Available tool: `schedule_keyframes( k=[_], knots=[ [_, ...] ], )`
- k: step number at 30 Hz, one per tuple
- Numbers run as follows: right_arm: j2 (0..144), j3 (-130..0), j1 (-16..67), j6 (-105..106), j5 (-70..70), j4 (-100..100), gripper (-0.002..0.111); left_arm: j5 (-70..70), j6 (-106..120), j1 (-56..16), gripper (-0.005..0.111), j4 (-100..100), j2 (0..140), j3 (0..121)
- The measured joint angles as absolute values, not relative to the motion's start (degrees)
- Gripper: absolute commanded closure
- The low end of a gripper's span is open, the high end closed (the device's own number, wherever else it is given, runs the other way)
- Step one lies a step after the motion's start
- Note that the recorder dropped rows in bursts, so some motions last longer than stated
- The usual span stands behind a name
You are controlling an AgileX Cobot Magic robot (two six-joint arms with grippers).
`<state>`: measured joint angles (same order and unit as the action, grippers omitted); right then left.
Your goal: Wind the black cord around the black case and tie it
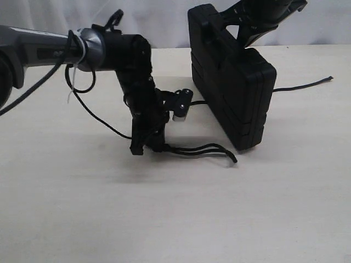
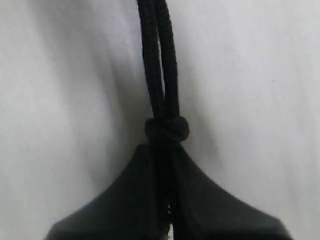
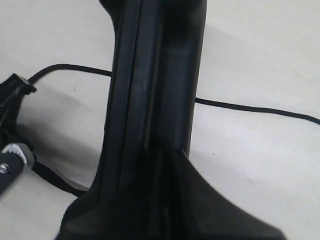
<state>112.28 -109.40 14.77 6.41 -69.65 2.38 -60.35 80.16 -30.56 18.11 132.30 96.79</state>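
The black case (image 1: 236, 93) stands on one end on the desk (image 1: 175, 213), right of centre in the upper half of the exterior view and leaning a little. The right tool (image 1: 248, 39) comes down from the top edge of the frame and is clenched on the case's upper end. The black cord (image 1: 204, 149) shows on both sides of the case. One thin strand leaves its right side and runs along the desk to a frayed tip near the right edge. A doubled stretch lies low at the centre and ends near the case's lower corner. The left tool (image 1: 147, 143), left of centre, points down at the desk and grips this doubled stretch. In the left wrist view a knot (image 2: 167, 129) sits just past its fingertips.
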Motion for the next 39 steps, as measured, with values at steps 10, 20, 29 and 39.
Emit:
schedule_keyframes(
  k=[10, 20, 29, 39],
  knots=[
    [112.28, -109.40, 14.77, 6.41, -69.65, 2.38, 0.104, -68.77, 88.95, -17.04, 0.107, 46.69, 128.03, 96.78],
    [112.28, -109.40, 14.77, 6.41, -69.65, 2.38, 0.104, -69.38, 87.71, -9.27, 0.107, 59.12, 128.03, 96.78],
    [112.28, -109.40, 14.77, 6.41, -69.65, 2.38, 0.104, -67.72, 82.28, -8.89, 0.107, 61.94, 128.03, 96.78],
    [112.28, -109.40, 14.77, 6.41, -69.65, 2.38, 0.104, -69.30, 80.80, -5.61, 0.107, 73.04, 128.03, 96.78]
  ],
)
